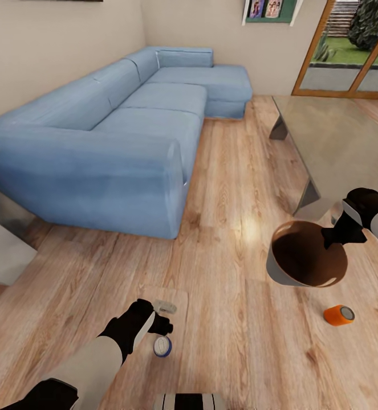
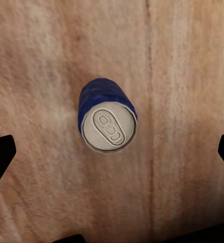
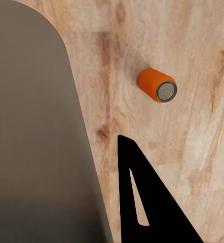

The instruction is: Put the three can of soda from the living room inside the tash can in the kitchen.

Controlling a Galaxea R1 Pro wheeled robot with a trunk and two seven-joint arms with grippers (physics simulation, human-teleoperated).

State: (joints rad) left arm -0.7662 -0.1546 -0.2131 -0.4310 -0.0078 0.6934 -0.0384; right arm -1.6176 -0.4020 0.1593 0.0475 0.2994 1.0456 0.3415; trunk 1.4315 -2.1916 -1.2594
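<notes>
The right gripper (image 1: 344, 225) grips the bin (image 1: 280, 267); the open left gripper (image 1: 161, 326) hovers over a blue can (image 1: 162, 345); an orange can (image 1: 338, 315) stands at lower right.

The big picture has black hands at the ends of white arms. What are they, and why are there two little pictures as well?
They belong to a robot on wheels with two arms. The big picture comes from a camera on its head, looking down. Each little picture comes from a camera near one wrist, looking along that arm's fingers.

The room has a long blue fabric sofa, a low glass-topped table and a light wood floor.

The left gripper is open, hanging just above a small blue drink can with a grey metal top that stands on the floor. Its wrist picture looks straight down on the can.

The right gripper seems to pinch the rim of a round grey bin with a glossy brown inside. A small orange drink can with grey metal ends stands upright on the floor beside the bin.
</notes>
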